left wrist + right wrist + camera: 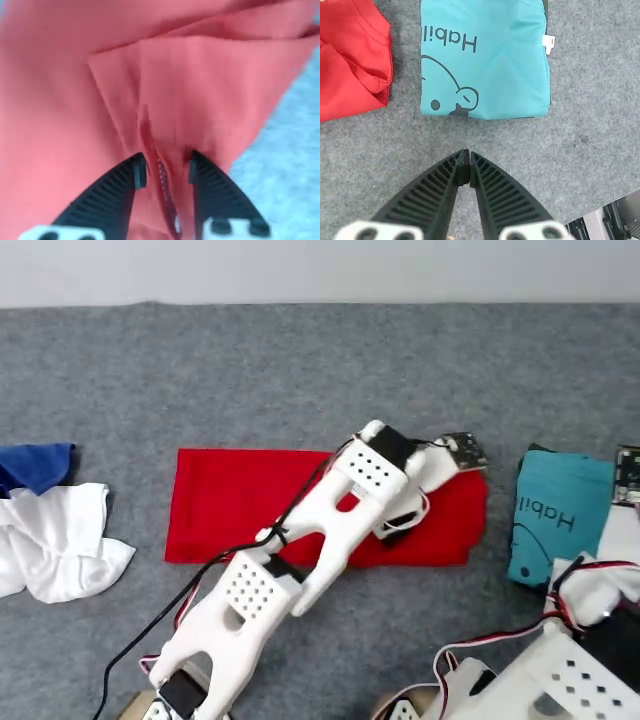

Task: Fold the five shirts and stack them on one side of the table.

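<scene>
1. Where the left arm (250,590) stretches from the lower left of the high view toward the centre, it covers the middle and right part of the red shirt (230,505), so the cloth's lie beneath it is hidden.
2. Seen from the left wrist, the left pincer (165,167) is pressed down onto the red shirt. Its jaws stand a little apart, with a raised ridge of red cloth lying loose between them. The lower end of that ridge is blurred.
3. The red shirt lies as a flattened oblong at the centre of the grey counter (300,370), with its right end folded over on itself.
4. The right arm (580,660) fills the lower right corner of the high view and hides the lower right edge of the teal shirt (555,525).
5. The teal shirt lies folded into a neat rectangle, just right of the red shirt and apart from it.
6. A dark edge shows along the teal shirt's top corner. I cannot tell what it belongs to.
7. The right pincer (466,165) hangs over bare counter near the teal shirt, its jaws closed together on nothing.
8. At the left edge of the high view, a crumpled white shirt (60,540) and a blue shirt (35,465) above it touch each other. The frame cuts off both.
</scene>
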Available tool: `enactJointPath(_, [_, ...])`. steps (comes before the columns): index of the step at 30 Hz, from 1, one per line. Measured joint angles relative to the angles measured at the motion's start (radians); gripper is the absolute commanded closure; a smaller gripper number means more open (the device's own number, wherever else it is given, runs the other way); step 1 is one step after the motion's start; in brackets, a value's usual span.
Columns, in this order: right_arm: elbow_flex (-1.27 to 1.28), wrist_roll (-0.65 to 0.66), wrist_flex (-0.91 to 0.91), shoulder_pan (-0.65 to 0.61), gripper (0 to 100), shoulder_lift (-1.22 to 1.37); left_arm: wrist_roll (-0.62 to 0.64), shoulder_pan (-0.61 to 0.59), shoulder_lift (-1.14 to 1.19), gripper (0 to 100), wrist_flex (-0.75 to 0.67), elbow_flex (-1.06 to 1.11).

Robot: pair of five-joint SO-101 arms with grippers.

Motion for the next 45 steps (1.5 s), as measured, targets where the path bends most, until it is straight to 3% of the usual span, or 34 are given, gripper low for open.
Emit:
enactJointPath(8, [0.000,0.000,0.000,0.000,98.3,0.000,0.000,-0.017,-0.025,86,0.000,0.028])
enactJointPath(19, [0.000,0.000,0.000,0.000,98.3,0.000,0.000,-0.054,-0.026,86,0.003,-0.107])
enactJointPath(32, [0.000,0.000,0.000,0.000,98.3,0.000,0.000,-0.106,-0.166,86,-0.002,0.259])
enactJointPath(36, [0.000,0.000,0.000,0.000,98.3,0.000,0.005,-0.141,-0.166,86,-0.098,0.391])
enactJointPath(41, [0.000,0.000,0.000,0.000,98.4,0.000,0.002,-0.175,-0.166,86,-0.143,0.399])
enactJointPath(45, [0.000,0.000,0.000,0.000,98.4,0.000,-0.014,-0.178,-0.192,86,-0.080,0.322])
